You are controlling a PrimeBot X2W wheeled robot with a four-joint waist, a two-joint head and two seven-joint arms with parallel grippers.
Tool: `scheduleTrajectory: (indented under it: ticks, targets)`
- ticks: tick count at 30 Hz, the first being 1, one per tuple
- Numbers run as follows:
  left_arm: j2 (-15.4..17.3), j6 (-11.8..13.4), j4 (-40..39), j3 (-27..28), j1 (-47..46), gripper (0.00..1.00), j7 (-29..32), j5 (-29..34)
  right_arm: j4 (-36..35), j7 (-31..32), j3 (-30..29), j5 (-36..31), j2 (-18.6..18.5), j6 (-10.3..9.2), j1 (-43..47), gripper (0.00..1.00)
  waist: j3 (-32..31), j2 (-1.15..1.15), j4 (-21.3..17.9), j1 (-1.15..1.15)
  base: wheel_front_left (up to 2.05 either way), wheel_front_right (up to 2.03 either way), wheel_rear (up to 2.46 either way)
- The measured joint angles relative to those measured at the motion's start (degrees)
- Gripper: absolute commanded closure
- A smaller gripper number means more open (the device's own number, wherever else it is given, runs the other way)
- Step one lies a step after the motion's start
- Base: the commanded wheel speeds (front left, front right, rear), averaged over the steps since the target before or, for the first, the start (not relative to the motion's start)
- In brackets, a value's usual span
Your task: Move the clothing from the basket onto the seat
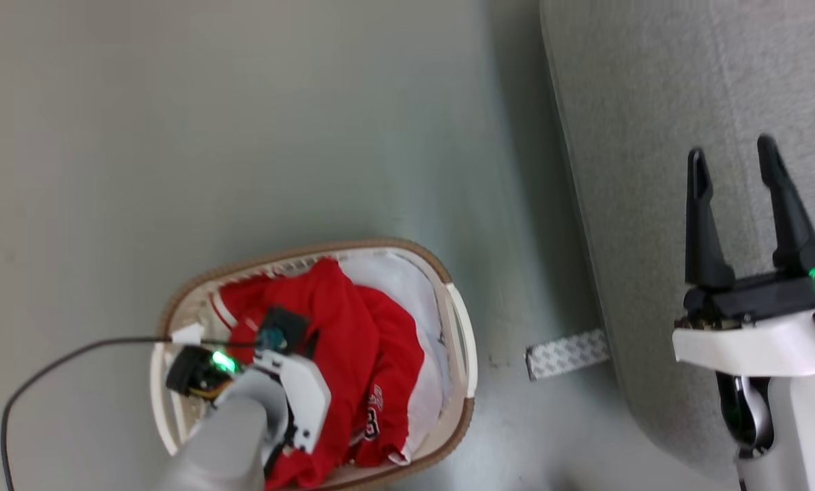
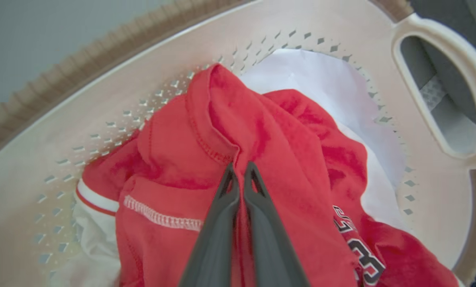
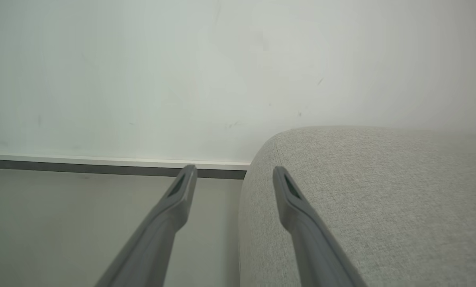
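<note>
Clothing (image 2: 285, 131) lying heaped in basket (image 1: 312, 249); your left gripper (image 2: 241, 166) pinching closed on red fold atop heap. Right gripper (image 1: 732, 148) hanging wide, empty, over seat (image 1: 653, 102). Seat sitting right of basket; you're likely lifting, then swinging rightward.

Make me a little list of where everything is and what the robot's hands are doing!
basket: on the floor, left of the seat
clothing: red, in the basket, over a white cloth
left gripper: shut on a fold of the clothing
right gripper: open, holding nothing, by the seat
tape strip: on the floor between basket and seat
</note>
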Motion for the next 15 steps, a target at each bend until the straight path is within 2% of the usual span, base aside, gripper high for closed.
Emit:
scheduleTrajectory:
  ticks: [7, 15]
  targets:
    - [-0.47, -1.72, -5.23, -1.08, 7.69, 1.0, -2.3, -6.11, 2.54, 0.01, -0.62, -1.32, 0.01, 0.0, 5.78, 0.0, -9.14, 0.0, 2.2, 0.0, 0.0, 0.0, 0.0]
    - [-0.56, -1.45, -16.88, -3.26, 15.88, 1.0, -2.41, -12.45, 4.98, 0.0, -1.85, -3.11, 0.03, -0.01, 13.34, 0.0, -21.65, 0.0, 5.4, -0.02, 0.0, 0.0, 0.0]
